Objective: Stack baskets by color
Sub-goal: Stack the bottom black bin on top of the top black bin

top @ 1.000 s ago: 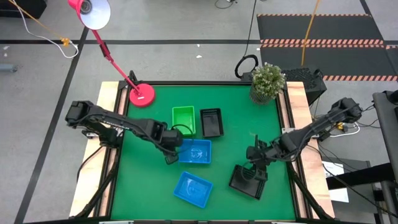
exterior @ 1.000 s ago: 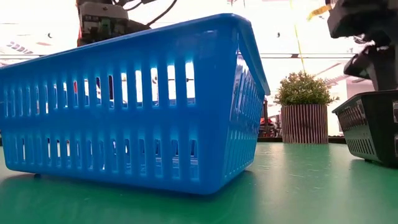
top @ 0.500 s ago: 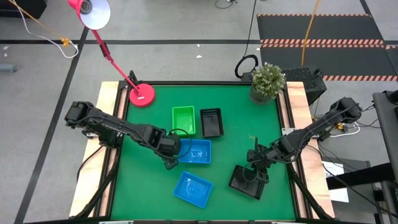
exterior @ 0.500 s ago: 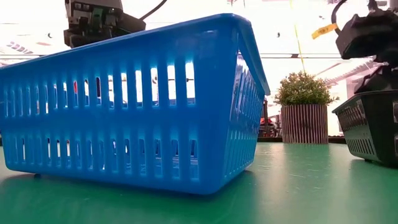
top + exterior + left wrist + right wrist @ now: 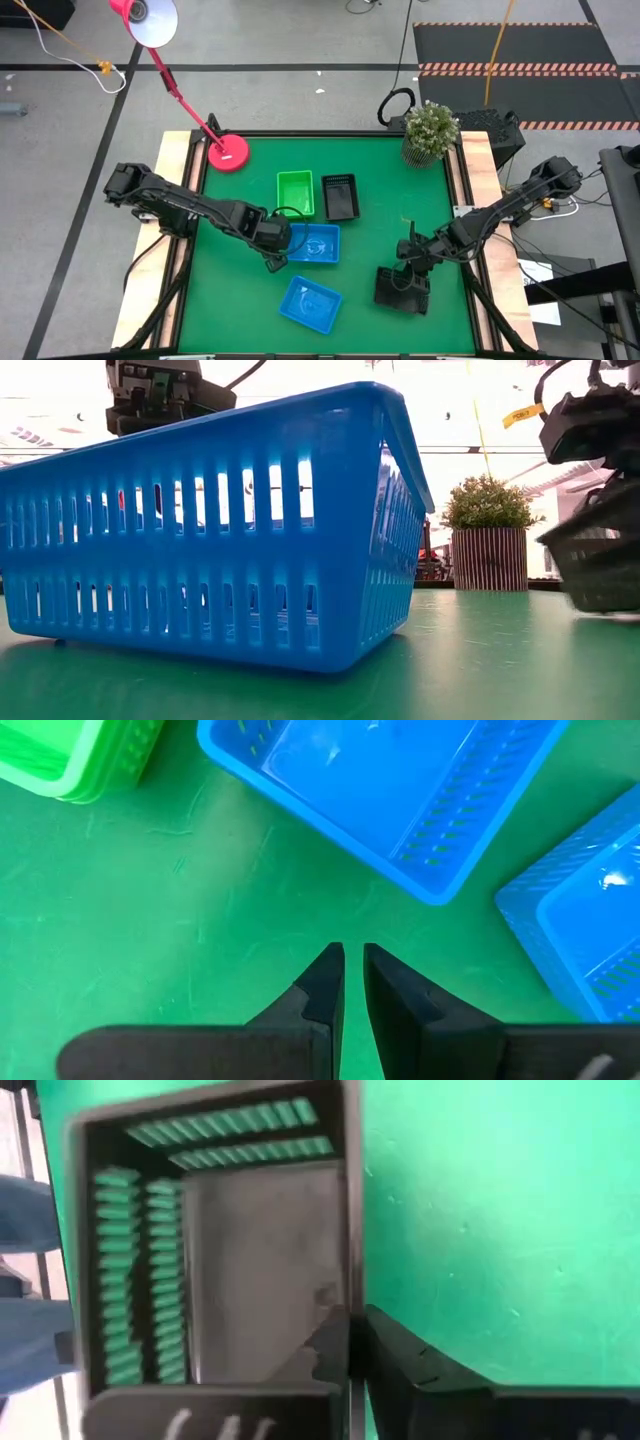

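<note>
- The green desk (image 5: 230,290) carries everything.
- A pink lamp (image 5: 228,152) stands at its far left corner, a plant (image 5: 430,130) at the far right.
- Two blue baskets lie left of centre: one (image 5: 314,243) mid-desk, the other (image 5: 310,304) nearer the front edge.
- The green basket (image 5: 295,192) and a black basket (image 5: 341,196) sit side by side behind them.
- A second black basket (image 5: 402,290) is front right, blurred in the low view.
- The right hand (image 5: 411,272) is clenched on that basket's wall.
- The left hand (image 5: 274,252), nearly closed and grasping nothing, hangs just beside the mid-desk blue basket.
</note>
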`<action>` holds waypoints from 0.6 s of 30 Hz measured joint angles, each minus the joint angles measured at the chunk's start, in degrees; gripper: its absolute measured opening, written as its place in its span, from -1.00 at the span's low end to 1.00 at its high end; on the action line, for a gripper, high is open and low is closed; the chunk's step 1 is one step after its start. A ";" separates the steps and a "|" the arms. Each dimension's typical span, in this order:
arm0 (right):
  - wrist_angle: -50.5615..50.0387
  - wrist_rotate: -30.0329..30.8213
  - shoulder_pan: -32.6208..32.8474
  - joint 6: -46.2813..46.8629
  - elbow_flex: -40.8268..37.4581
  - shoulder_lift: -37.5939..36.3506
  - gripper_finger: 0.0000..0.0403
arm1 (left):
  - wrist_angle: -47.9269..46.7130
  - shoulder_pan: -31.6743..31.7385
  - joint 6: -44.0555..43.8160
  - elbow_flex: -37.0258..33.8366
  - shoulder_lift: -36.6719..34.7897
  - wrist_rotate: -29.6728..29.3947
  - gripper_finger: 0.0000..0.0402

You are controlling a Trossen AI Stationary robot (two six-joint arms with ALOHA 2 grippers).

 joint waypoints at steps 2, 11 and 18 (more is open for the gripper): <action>0.02 0.18 -0.33 1.32 0.00 0.00 -0.96 | 0.01 0.00 0.00 0.00 0.02 -0.30 -0.79; 4.59 1.46 -3.45 15.67 0.00 -1.66 -0.97 | 0.00 0.00 -0.09 0.00 0.02 -0.93 -0.79; 7.82 2.78 -8.23 27.46 0.02 -5.32 -0.98 | 0.00 0.00 -0.01 0.00 0.02 -1.98 -0.79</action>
